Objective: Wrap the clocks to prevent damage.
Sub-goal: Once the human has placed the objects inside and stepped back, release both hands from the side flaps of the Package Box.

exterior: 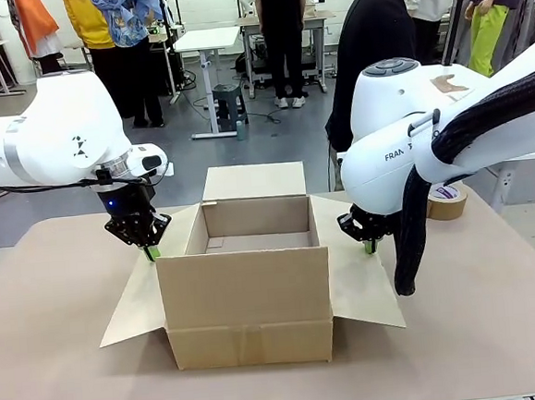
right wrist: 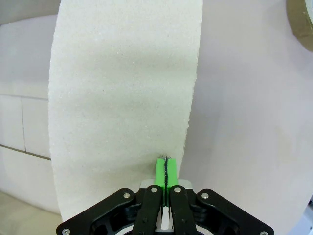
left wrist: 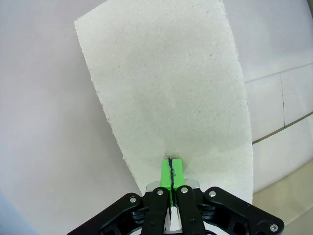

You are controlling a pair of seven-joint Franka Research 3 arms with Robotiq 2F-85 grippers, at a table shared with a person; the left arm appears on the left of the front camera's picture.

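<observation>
Closest to the front camera is the cardboard box (exterior: 246,299), sitting open in the middle of the bench (exterior: 58,365) with its plain front wall facing me. All the flaps I can see are folded outward: the left flap (exterior: 133,312) and right flap (exterior: 362,285) stick out above the bench on either side, and the far flap (exterior: 252,180) stands up at the back.

My left tool (exterior: 150,253) is pointing down at the left flap, close to the flap's outer edge. It's fully closed with nothing in it, and in the left wrist view the green pads (left wrist: 177,169) are pressed flat together, tips right at the cardboard. It looks like it's touching, but I wouldn't swear to it.

It's the same deal on the other side. My right tool (exterior: 370,246) is clamped shut on nothing, with its tip down on the right flap close to the flap's outer edge.

As for the clocks, I honestly can't tell where they are. The part of the box's inside that I can see is just bare cardboard.

Other stuff: a brown tape roll (exterior: 447,202) lies on the bench to the right of my right arm, well apart from the box. A person (exterior: 367,53) in a black top is standing at the far side.
</observation>
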